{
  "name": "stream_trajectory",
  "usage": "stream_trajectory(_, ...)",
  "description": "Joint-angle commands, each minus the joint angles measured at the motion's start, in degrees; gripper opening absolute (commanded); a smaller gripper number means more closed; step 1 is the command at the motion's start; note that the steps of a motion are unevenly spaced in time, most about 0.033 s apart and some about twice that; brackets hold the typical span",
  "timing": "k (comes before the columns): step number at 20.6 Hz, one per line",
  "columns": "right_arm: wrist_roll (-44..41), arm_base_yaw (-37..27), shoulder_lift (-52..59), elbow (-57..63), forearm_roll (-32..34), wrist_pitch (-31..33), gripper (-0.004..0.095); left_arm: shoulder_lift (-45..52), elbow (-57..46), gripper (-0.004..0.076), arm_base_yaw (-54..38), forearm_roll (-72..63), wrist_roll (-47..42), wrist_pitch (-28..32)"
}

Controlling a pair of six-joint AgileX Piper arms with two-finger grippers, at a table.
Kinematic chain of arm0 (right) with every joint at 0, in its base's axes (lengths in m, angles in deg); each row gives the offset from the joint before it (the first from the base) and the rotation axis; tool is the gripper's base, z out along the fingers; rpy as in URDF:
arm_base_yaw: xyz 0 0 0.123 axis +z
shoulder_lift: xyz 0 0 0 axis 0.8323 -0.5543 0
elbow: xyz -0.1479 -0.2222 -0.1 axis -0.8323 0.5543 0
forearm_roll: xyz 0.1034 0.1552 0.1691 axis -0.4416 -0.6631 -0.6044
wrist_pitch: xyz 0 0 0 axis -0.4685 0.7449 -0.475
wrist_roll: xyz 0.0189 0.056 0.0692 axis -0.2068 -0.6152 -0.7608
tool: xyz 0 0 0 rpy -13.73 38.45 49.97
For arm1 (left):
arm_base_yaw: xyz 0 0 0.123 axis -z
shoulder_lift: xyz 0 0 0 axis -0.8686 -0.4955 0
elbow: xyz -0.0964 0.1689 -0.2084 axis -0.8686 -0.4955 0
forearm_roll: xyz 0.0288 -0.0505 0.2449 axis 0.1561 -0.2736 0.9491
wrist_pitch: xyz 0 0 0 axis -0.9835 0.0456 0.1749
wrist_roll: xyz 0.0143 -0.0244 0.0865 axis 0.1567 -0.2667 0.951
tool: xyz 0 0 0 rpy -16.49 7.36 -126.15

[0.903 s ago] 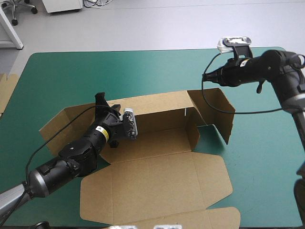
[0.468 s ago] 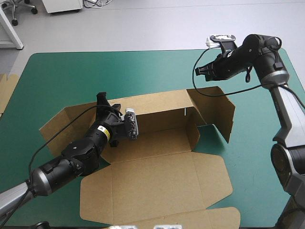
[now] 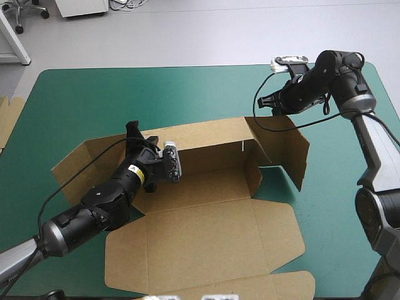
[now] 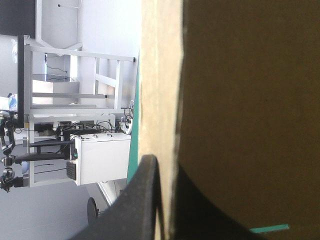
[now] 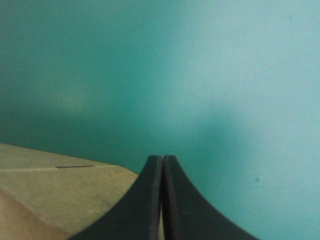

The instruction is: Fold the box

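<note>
My left gripper (image 3: 132, 132) pinches the raised back wall (image 3: 206, 139) of the brown box (image 3: 209, 184), front flaps (image 3: 206, 244) lying flat, while my right gripper (image 5: 162, 159) hangs pressed together over the teal-green cover (image 3: 81, 100) beyond.

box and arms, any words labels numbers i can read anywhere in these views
No text can be read in any view.
box: plain brown board, no print showing.
yellow label on the left arm: too small to read.
</note>
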Motion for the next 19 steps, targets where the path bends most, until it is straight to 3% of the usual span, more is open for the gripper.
stream_trajectory(1, 1.4, -0.3, 4.0, 1.6, -2.6, 0.1, -0.0017, -0.3, -0.4, -0.001, 0.4, -5.4, -1.7, -0.9)
stream_trajectory(9, 4.9, -0.3, 10.5, 9.4, -4.4, 0.1, -0.0017, -0.3, -0.4, -0.001, 0.4, -5.5, -2.6, -0.4)
stream_trajectory(14, 10.2, -0.3, 11.8, 15.0, -9.5, -0.8, -0.0017, -0.3, -0.4, -0.001, 0.4, -5.5, -2.8, -0.3)
stream_trajectory(19, 16.1, -0.3, 16.4, 20.9, -11.0, -5.3, -0.0016, -0.3, -0.4, -0.001, 0.4, -5.5, -2.8, -0.2)
